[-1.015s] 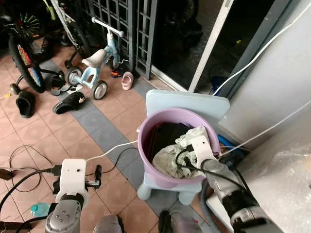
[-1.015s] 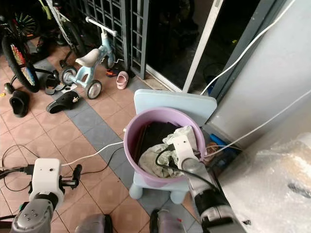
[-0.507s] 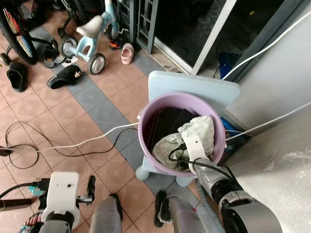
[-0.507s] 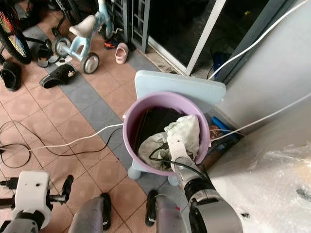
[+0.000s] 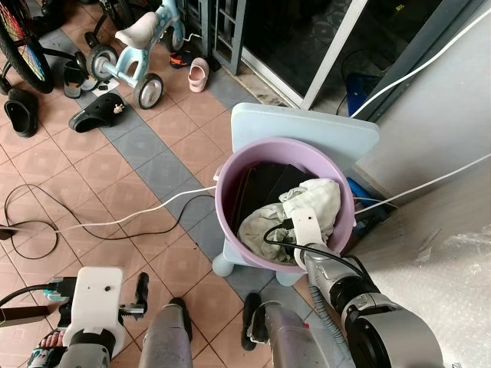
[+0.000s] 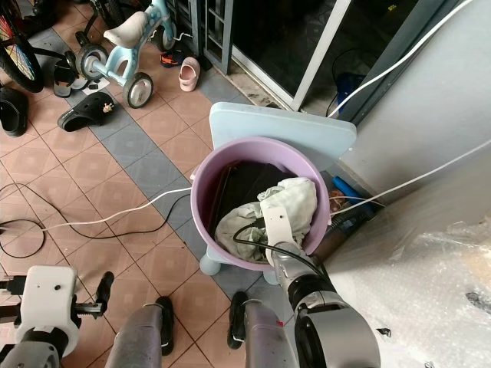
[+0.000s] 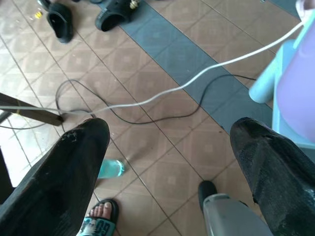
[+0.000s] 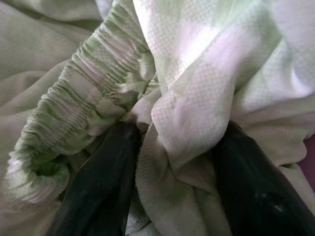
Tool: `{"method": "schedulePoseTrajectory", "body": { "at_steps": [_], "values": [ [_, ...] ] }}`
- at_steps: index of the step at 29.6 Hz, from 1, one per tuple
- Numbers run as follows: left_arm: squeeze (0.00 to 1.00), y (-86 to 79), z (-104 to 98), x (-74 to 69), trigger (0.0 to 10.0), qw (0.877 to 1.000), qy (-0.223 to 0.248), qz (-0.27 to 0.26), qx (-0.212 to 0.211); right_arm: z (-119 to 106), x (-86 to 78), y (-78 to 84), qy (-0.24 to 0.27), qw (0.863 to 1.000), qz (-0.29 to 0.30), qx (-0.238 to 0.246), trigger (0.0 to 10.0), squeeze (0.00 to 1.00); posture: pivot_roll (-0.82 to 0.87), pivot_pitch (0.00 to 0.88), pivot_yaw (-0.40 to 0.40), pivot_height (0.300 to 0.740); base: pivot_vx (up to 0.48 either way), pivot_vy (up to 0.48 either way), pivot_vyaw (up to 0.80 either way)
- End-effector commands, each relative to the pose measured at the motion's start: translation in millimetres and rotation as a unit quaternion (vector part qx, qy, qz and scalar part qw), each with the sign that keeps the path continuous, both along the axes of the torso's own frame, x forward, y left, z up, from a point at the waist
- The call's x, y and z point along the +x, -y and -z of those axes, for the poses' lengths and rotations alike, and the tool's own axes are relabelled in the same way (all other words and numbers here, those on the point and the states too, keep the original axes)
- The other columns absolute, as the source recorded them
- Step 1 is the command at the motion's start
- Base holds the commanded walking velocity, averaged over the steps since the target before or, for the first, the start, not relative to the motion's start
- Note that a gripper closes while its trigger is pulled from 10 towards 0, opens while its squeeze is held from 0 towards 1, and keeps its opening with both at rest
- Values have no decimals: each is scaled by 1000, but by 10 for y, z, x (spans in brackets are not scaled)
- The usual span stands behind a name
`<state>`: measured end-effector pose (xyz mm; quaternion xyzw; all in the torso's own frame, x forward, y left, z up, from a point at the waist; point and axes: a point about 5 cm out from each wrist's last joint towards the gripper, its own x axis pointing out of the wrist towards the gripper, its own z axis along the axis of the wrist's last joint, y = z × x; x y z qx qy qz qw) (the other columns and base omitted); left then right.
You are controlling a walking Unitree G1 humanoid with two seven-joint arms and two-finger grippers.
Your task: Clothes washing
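Your right pincer (image 8: pixel 172 167) reaches down into the purple tub (image 5: pixel 230 222), its two black fingers (image 8: pixel 101 187) sunk into a pale green cloth (image 5: pixel 311 203) with a fold gathered between them. The cloth lies crumpled in a heap against the tub's right side, with no clear long axis; a ruffled elastic hem (image 8: pixel 74 108) runs beside the fingers. The tub stands on a light blue plastic stool (image 5: pixel 307 138) on a terracotta and grey tiled floor (image 5: pixel 115 176), beside a grey wall. A white cable (image 5: pixel 123 221) crosses the tiles; a child's tricycle (image 5: pixel 142 46) and sandals (image 5: pixel 100 115) lie beyond. Your left pincer (image 7: pixel 167 162) hangs spread wide over the floor, holding nothing.
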<state>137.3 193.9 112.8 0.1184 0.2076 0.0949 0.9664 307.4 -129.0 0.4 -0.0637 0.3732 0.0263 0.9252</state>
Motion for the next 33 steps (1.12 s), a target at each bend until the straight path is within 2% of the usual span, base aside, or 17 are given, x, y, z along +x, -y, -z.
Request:
{"method": "schedulePoseTrajectory", "body": {
  "at_steps": [1, 11, 20, 23, 26, 28, 29, 31, 32, 33],
  "values": [
    [0, -15, 40, -22, 10000, 1000, -15, -8, -1, 61, -52, 126, -19, 999, 28, 0, 0, 0, 212, 325, -127, 740, 0, 0, 0],
    [0, 29, 88, 26, 10000, 1000, -18, -8, -5, 13, 0, 128, -14, 999, 32, 18, 0, 0, 207, 309, -134, 740, 0, 0, 0],
    [0, 13, 72, 187, 10000, 1000, 4, -7, -5, -37, 50, 100, -6, 999, 31, 25, 0, 0, 187, 282, -139, 740, 0, 0, 0],
    [0, 34, 96, 262, 10000, 1000, 10, -5, -6, -66, 78, 124, -1, 999, 38, 33, 0, 0, 178, 254, -138, 740, 0, 0, 0],
    [0, 63, 85, 398, 10000, 1000, 27, 3, -7, -145, 149, 135, 15, 998, 42, 44, 0, 0, 163, 211, -131, 740, 0, 0, 0],
    [0, 68, 84, 417, 10000, 1000, 29, 4, -8, -163, 164, 136, 19, 998, 44, 48, 0, 0, 163, 211, -131, 740, 0, 0, 0],
    [0, 69, 99, 516, 10000, 999, 35, 8, -9, -218, 211, 142, 27, 997, 50, 60, 0, 0, 142, 170, -119, 740, 0, 0, 0],
    [0, 76, 97, 634, 10000, 999, 45, 18, -9, -288, 266, 140, 39, 995, 58, 77, 0, 0, 129, 145, -107, 740, 0, 0, 0],
    [0, 76, 97, 634, 10000, 999, 45, 18, -9, -288, 266, 140, 39, 995, 58, 77, 0, 0, 129, 145, -107, 740, 0, 0, 0],
    [0, 80, 90, 712, 10000, 998, 53, 24, -7, -363, 320, 127, 55, 992, 60, 92, 0, 0, 111, 119, -92, 740, 0, 0, 0]
  ]
}}
